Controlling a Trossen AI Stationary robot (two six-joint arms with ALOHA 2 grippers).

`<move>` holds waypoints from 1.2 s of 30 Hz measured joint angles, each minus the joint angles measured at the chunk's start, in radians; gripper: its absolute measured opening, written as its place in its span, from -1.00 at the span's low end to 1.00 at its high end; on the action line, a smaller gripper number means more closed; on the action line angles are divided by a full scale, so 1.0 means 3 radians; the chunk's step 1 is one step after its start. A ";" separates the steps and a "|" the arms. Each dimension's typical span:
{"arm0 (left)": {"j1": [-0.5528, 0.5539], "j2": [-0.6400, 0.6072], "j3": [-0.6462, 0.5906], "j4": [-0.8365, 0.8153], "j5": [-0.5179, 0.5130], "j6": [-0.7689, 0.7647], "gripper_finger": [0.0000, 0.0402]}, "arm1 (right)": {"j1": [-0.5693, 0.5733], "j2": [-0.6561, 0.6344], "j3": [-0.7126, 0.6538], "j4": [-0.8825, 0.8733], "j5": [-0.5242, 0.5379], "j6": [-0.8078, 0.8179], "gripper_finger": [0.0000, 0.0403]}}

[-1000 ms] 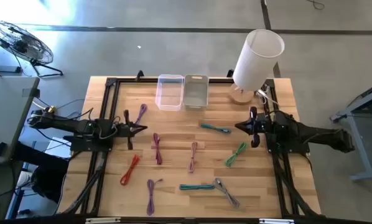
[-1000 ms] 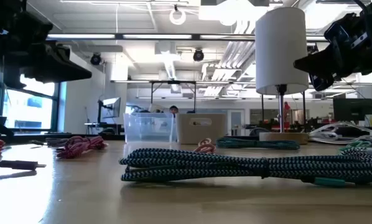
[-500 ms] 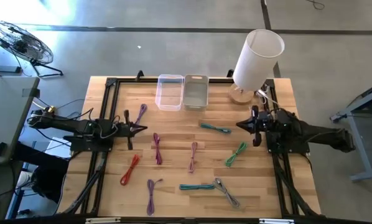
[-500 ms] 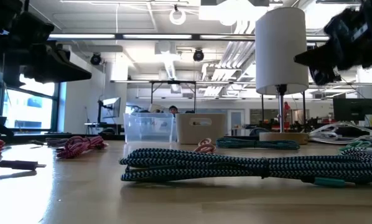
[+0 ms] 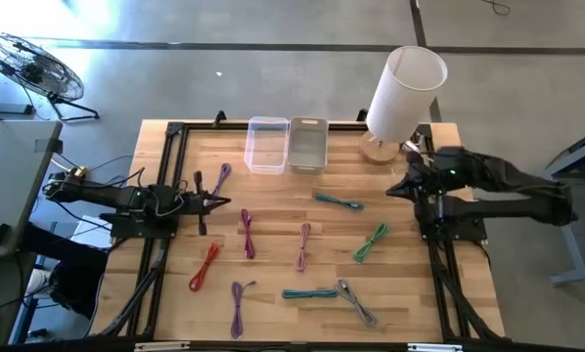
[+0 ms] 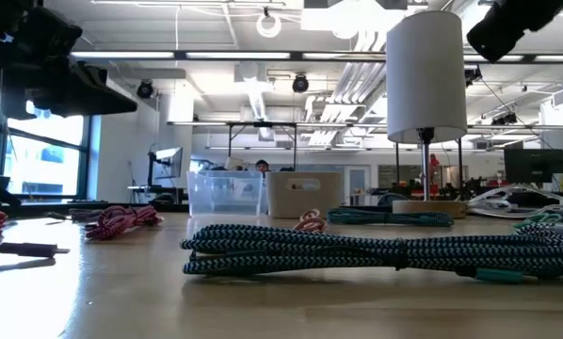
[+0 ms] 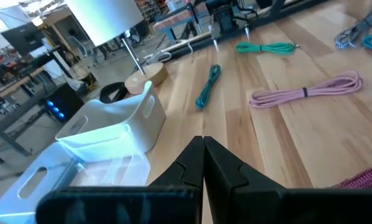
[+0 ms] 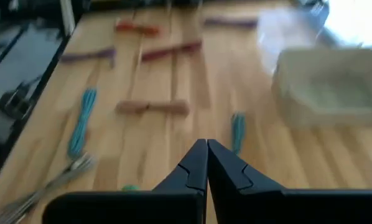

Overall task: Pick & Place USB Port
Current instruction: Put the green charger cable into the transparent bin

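Several bundled USB cables lie flat on the wooden table: purple (image 5: 219, 178), magenta (image 5: 247, 235), pink (image 5: 303, 246), red (image 5: 204, 266), teal (image 5: 338, 201), green (image 5: 371, 242), and a teal one (image 5: 309, 292) beside a grey one (image 5: 356, 301) near the front. My left gripper (image 5: 226, 202) is shut and empty, hovering at the left between the purple and magenta cables. My right gripper (image 5: 390, 190) is shut and empty, raised high at the right and tipped down toward the teal cable (image 8: 237, 130).
A clear bin (image 5: 266, 145) and a white bin (image 5: 307, 145) stand side by side at the far edge. A white-shaded lamp (image 5: 402, 93) stands at the far right corner. Black frame rails (image 5: 165, 186) run along the table's sides.
My right gripper has risen well above the table and tipped its fingers downward, staying shut. The cables lie as before.
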 joint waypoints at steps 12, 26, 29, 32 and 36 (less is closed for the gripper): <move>0.0000 -0.0008 0.0016 0.0252 0.0150 -0.0227 -1.00 | 0.0273 0.1420 0.1122 -0.1297 -0.0005 -0.0052 -0.58; 0.0000 -0.0007 0.0021 0.0529 0.0489 -0.0267 -1.00 | 0.1010 0.2148 0.0988 -0.1088 0.0048 -0.0833 -0.09; 0.0000 -0.0007 0.0021 0.0532 0.0498 -0.0267 -1.00 | 0.1125 0.2333 0.0923 -0.0975 0.0049 -0.0970 -0.06; 0.0000 -0.0007 0.0021 0.0530 0.0500 -0.0267 -1.00 | 0.1246 0.2492 0.0795 -0.0899 0.0053 -0.1110 -0.06; 0.0000 -0.0007 0.0021 0.0534 0.0504 -0.0290 -1.00 | 0.1389 0.2666 0.0585 -0.0778 0.0056 -0.1202 -0.08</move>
